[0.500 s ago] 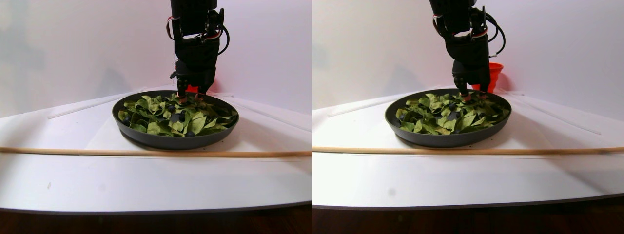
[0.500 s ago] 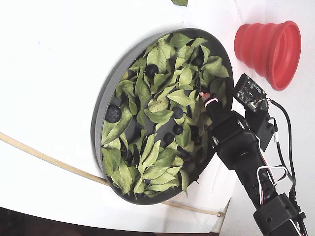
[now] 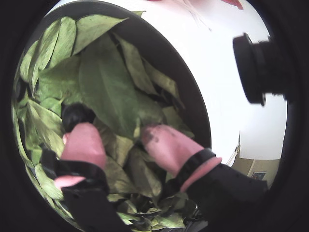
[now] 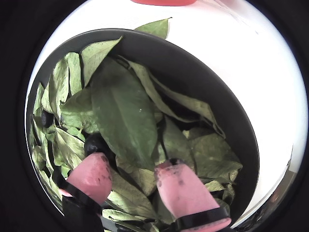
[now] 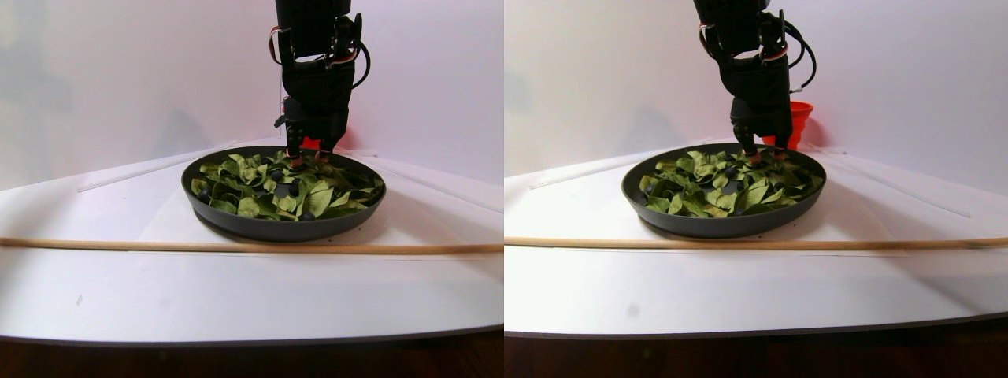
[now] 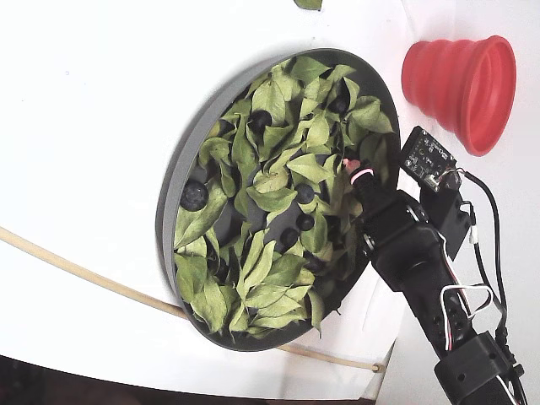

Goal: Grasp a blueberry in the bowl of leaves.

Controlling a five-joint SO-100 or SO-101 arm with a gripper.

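Pink fingertips (image 4: pixel 91 176) fill the bottom of both wrist views, and the jaws (image 4: pixel 133 174) stand apart at a moderate width with nothing between them but leaves (image 4: pixel 123 113). Just ahead of the left-hand pad in these views sits a dark blueberry (image 4: pixel 96 143), touching or nearly touching its tip; I cannot tell which. It lies partly tucked under a large leaf, inside the dark grey bowl (image 4: pixel 193 72). A second dark berry (image 4: pixel 46 118) peeps out near the bowl's left rim in a wrist view.

Only the fixed view shows the spread of fruit: several dark berries scattered among the leaves, one large one (image 6: pixel 193 195) near the rim on the side away from the arm. It also shows a red ribbed cup (image 6: pixel 462 78) standing upright on the white desk (image 6: pixel 84 101), just beyond the bowl, and a small circuit board (image 6: pixel 426 157) on the arm.

From the stereo pair comes the side-on picture: the jaws point down at a slant with tips among the leaves at the bowl's far edge, and a long wooden stick (image 5: pixel 236 247) lies across the desk in front of the bowl.

No readable writing or brand marks show anywhere.
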